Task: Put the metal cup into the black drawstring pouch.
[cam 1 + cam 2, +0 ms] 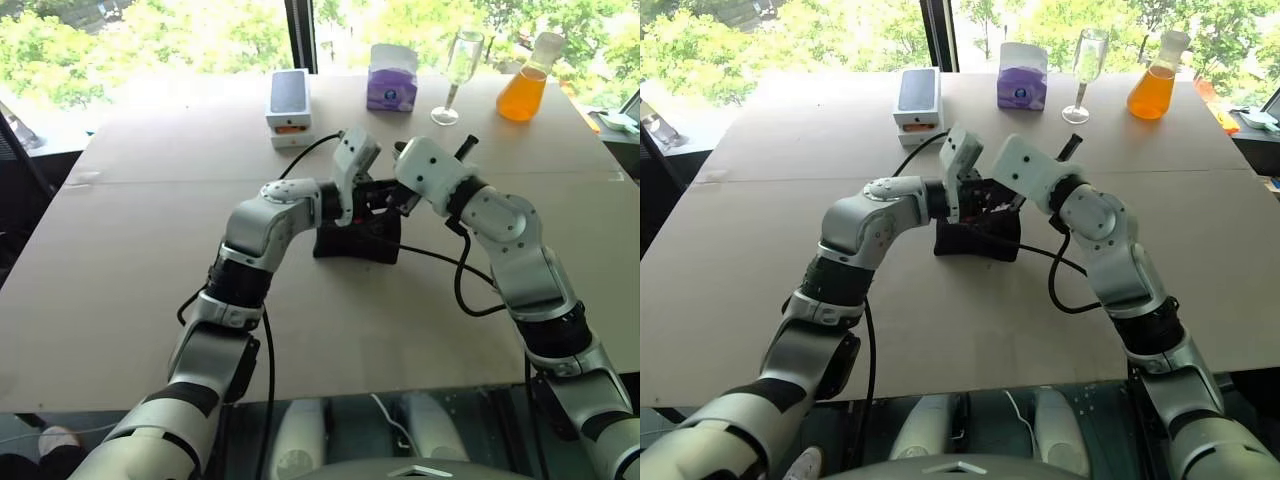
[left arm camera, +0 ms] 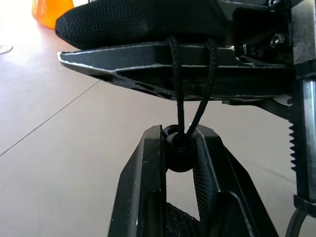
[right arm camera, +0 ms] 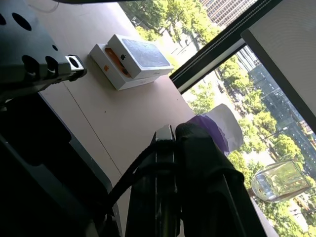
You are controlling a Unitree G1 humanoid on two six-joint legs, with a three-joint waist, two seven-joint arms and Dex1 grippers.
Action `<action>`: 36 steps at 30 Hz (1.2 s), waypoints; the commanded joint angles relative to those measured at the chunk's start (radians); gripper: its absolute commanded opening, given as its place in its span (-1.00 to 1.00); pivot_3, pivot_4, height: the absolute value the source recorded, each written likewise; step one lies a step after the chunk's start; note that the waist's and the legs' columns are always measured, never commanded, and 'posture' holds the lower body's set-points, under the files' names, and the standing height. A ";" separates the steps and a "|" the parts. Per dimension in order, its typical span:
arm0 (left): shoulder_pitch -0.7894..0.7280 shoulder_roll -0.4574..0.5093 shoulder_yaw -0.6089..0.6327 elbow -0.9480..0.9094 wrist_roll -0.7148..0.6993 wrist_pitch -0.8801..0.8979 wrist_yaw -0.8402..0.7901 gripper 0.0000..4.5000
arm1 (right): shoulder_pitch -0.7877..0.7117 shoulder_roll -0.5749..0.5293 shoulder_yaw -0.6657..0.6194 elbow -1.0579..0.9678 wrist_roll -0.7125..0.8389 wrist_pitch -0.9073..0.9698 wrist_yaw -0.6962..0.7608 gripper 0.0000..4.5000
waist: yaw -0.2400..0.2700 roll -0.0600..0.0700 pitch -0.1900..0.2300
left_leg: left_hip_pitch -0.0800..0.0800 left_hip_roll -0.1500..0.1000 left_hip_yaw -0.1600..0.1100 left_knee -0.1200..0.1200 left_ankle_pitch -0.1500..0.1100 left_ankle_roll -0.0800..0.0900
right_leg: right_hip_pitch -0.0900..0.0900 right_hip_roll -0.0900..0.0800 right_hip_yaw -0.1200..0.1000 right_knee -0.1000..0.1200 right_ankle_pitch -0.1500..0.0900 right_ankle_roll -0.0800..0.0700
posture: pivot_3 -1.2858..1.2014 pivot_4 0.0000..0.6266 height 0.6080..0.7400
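Ahead of me, along the far edge of the brown table [image 1: 120, 300], stand a white phone box [image 1: 289, 106], a purple tissue box [image 1: 392, 78], a clear wine glass [image 1: 459, 72] and a flask of orange liquid [image 1: 524, 88], all well apart from my arms. At the table's middle the black drawstring pouch [image 1: 358, 238] rests between my two grippers. My left gripper [image 2: 180, 148] is clamped on the round black cord stopper [image 2: 178, 154], from which two strands of cord [image 2: 177, 84] rise to my right gripper. My right gripper [image 3: 185, 136] is closed on the pouch's black drawstring cord. I cannot tell where the metal cup is.
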 commanded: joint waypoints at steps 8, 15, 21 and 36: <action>0.119 0.052 -0.088 -0.095 0.029 0.108 -0.018 -0.91 | -0.059 -0.100 -0.340 0.240 0.129 0.081 -0.117 -1.00 | 0.002 0.000 0.000 | 0.000 0.000 0.000 0.001 0.000 0.000 | 0.001 -0.001 0.000 0.000 0.000 0.000 | 0.03 -0.52 1.00; 0.207 0.110 -0.137 -0.119 0.069 0.128 0.001 -0.91 | -0.007 -0.185 -0.356 0.374 0.176 0.069 -0.150 -1.00 | 0.001 0.004 0.002 | 0.001 0.000 0.000 0.000 0.000 0.000 | 0.001 0.000 -0.001 0.000 0.000 0.000 | 0.03 -0.52 1.00; 0.210 0.114 -0.114 -0.112 0.070 0.127 0.017 -0.91 | 0.028 -0.196 -0.347 0.362 0.196 0.061 -0.156 -1.00 | -0.003 0.006 0.001 | 0.002 0.000 0.001 0.000 -0.002 0.004 | 0.001 0.000 0.001 0.001 0.000 0.000 | 0.03 -0.52 1.00; 0.181 0.123 -0.108 -0.090 0.087 0.119 0.022 -0.91 | 0.099 -0.163 -0.345 0.344 0.328 0.058 -0.113 -1.00 | -0.004 0.006 0.001 | 0.003 0.000 0.001 0.001 -0.002 0.004 | 0.001 0.001 0.001 0.001 0.000 0.000 | 0.03 -0.52 1.00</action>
